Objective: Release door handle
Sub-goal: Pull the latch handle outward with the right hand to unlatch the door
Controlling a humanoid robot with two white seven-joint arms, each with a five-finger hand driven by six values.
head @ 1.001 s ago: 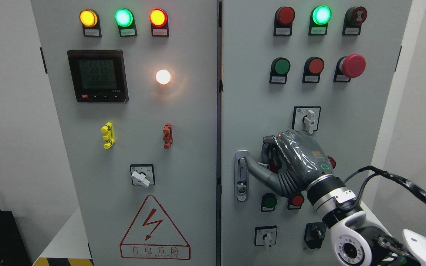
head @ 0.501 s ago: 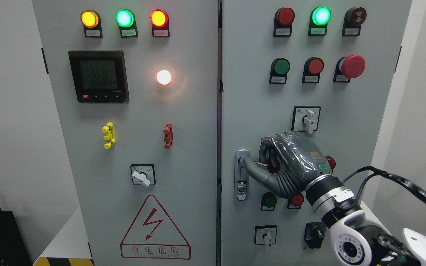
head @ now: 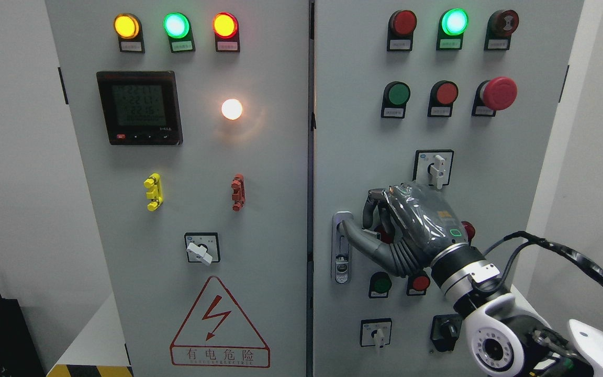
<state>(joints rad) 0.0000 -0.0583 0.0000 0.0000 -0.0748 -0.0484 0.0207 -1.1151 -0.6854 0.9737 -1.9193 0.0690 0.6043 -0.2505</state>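
Right robot hand [head: 380, 230]: thumb tip on the door handle [head: 341, 247] at right door's left edge, fingers curled beside it, no full grip visible. Risk: pulling away w/ thumb hooked could tug the handle, or knuckles could bump the red pushbutton [head: 420, 283] nearby.

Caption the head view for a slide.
Right hand at the cabinet's door handle, thumb touching it, indicator lamps lit above.

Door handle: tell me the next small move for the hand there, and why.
Probably draw the right hand straight back from the cabinet door. Its thumb tip lies against the top of the door handle, while the other fingers are curled in front of the panel rather than wrapped around the handle, so a short retreat should break the last contact.
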